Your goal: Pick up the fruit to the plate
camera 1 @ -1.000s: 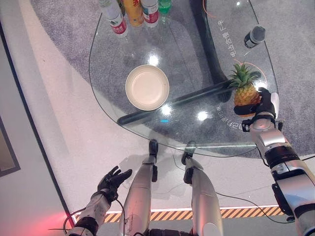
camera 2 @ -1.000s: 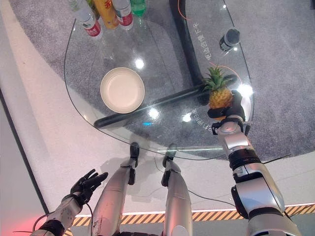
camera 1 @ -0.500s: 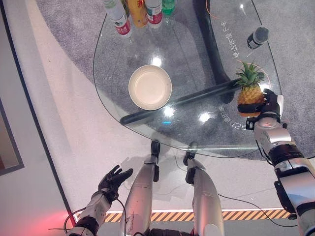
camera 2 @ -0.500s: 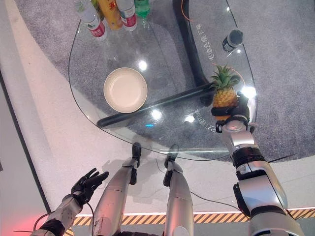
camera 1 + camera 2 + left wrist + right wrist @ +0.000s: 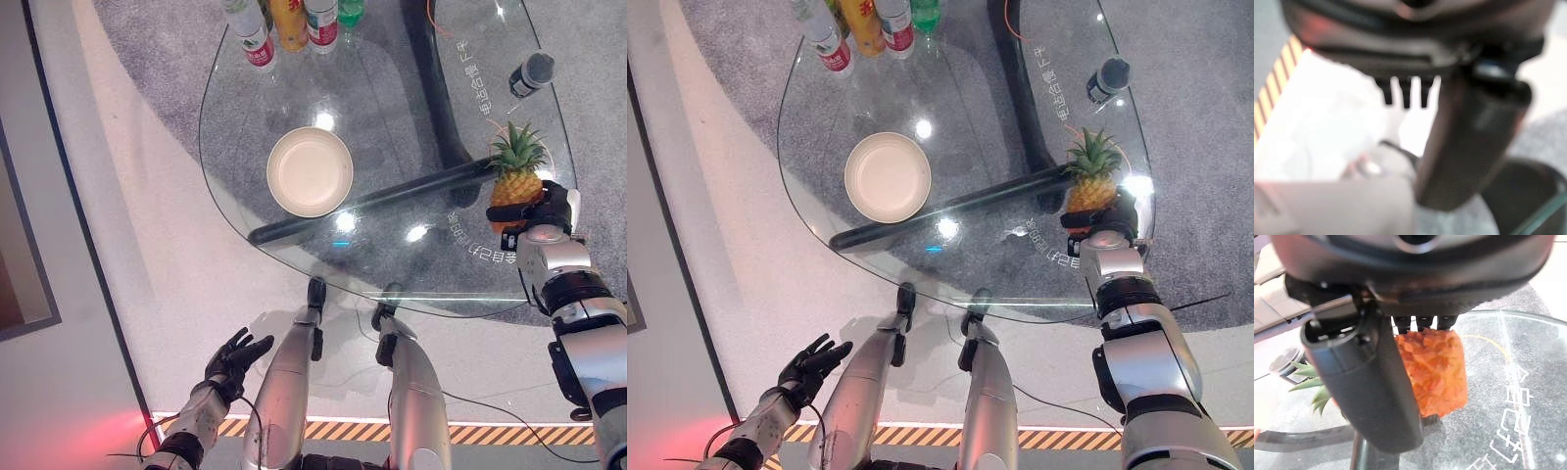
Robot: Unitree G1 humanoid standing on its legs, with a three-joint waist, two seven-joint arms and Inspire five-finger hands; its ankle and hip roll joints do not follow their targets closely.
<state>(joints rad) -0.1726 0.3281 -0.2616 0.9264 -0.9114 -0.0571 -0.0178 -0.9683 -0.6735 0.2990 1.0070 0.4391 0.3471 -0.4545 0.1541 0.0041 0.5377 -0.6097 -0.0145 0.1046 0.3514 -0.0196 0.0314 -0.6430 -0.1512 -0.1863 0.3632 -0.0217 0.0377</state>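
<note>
My right hand (image 5: 545, 209) curled round pineapple (image 5: 516, 179), upright at right edge of glass table (image 5: 235, 127). Plate (image 5: 310, 171) well apart, mid-table. Bottles (image 5: 291, 23) at far edge. My left hand (image 5: 235, 358) low beside table, fingers spread, empty.

From the head we look steeply down with both eyes, which share most of the glass table (image 5: 294, 117) from slightly offset spots. Our right wrist camera sits very close behind the right hand (image 5: 1371, 382), facing the pineapple (image 5: 1435, 372) near the table's right edge; our left wrist camera faces the floor.
</note>
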